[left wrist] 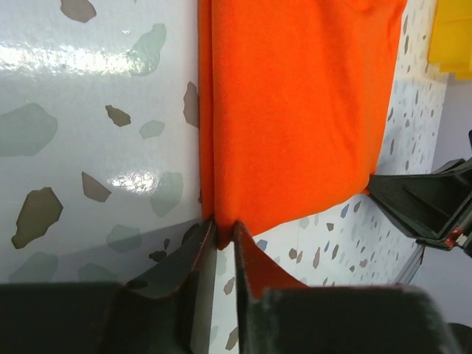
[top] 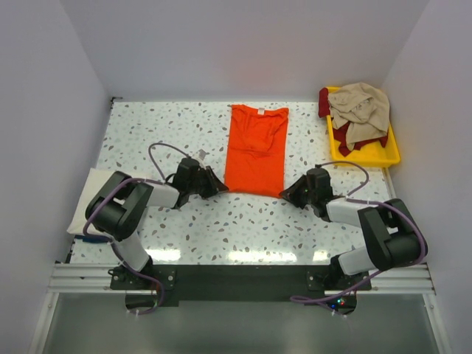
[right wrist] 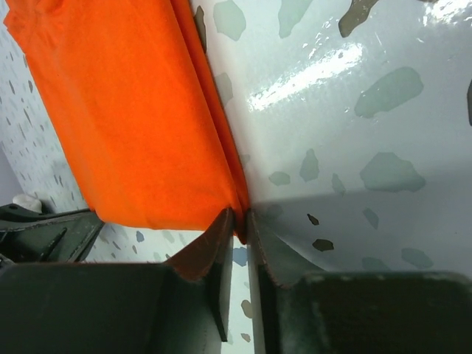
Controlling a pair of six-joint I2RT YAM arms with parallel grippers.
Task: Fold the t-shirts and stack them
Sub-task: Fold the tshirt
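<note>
Both jaws tight on orange t-shirt [top: 255, 150]

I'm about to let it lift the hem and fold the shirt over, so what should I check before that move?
1. The left gripper pinches the orange shirt at its near left corner: ok.
2. The right gripper pinches its near right corner: ok.
3. Every cloth layer caught in both pinches: cannot tell.
4. Sleeves folded in, shirt in a narrow strip: ok.
5. The yellow tray with the other shirts sits apart from the orange shirt: ok.
</note>
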